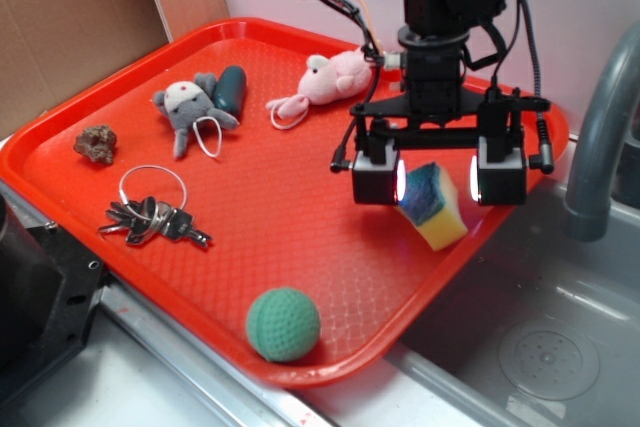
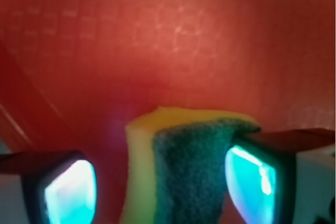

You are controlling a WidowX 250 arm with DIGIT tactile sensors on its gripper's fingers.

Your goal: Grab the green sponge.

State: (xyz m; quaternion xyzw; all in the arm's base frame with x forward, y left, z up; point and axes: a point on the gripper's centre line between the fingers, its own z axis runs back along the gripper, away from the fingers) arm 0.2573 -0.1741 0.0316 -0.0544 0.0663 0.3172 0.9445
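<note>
The green sponge [image 1: 436, 207] lies near the right edge of the red tray [image 1: 300, 227], a yellow foam block with a dark green scouring face. My gripper [image 1: 438, 179] hangs over it, open, with one lit finger on each side. In the wrist view the sponge [image 2: 184, 166] stands between the two glowing pads, with the gripper [image 2: 160, 187] straddling it. The right pad [image 2: 252, 179] is close against the green face. A gap of red tray shows between the left pad [image 2: 71, 192] and the yellow side.
On the tray are a light-green dimpled ball [image 1: 283, 323] at the front, a bunch of keys [image 1: 152, 215], a brown rock [image 1: 96, 143], a grey plush toy [image 1: 190, 107] and a pink plush toy [image 1: 325, 82]. A grey sink with its faucet [image 1: 600, 127] lies to the right.
</note>
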